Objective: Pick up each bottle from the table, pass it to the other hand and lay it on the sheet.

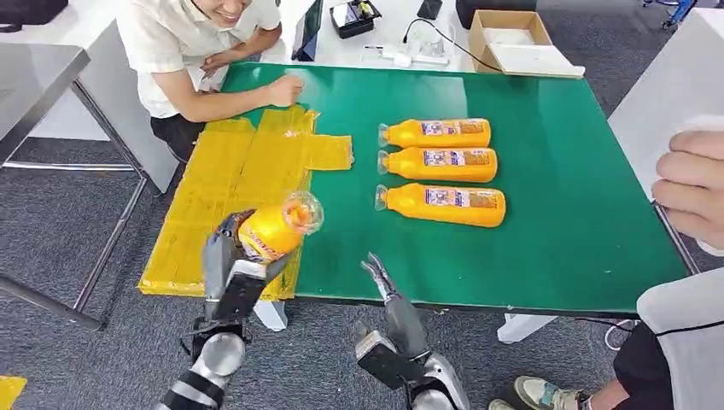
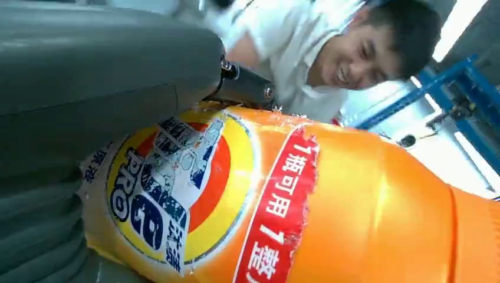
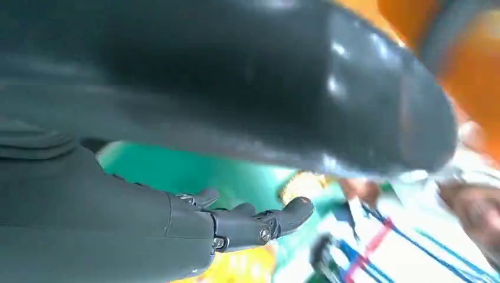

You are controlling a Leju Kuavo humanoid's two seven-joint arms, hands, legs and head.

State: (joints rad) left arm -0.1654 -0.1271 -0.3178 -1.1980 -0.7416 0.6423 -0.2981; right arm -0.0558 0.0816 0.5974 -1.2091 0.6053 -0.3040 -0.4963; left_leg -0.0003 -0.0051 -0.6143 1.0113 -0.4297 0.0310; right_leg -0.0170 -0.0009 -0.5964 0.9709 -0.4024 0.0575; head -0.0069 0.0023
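1. Gripped in the left hand (image 1: 229, 265): an orange detergent bottle (image 1: 275, 229), raised over the near edge of the yellow sheet (image 1: 222, 171), clear cap end tilted toward the far right.
2. Empty and spread-fingered: the right hand (image 1: 380, 278), at the table's near edge, well apart from the held bottle.
3. Step in hand, by the look of it: handover done, laying down next. Called for: lowering the bottle flat onto the sheet, then letting go.
4. Waiting on the green table (image 1: 555, 171): three more orange bottles (image 1: 440, 161), lying side by side to the right of the sheet.
5. Around: a seated person (image 1: 192, 51) at the far left, a cardboard box (image 1: 512, 38) beyond, another person's hand (image 1: 691, 184) at right, grey carpet below.
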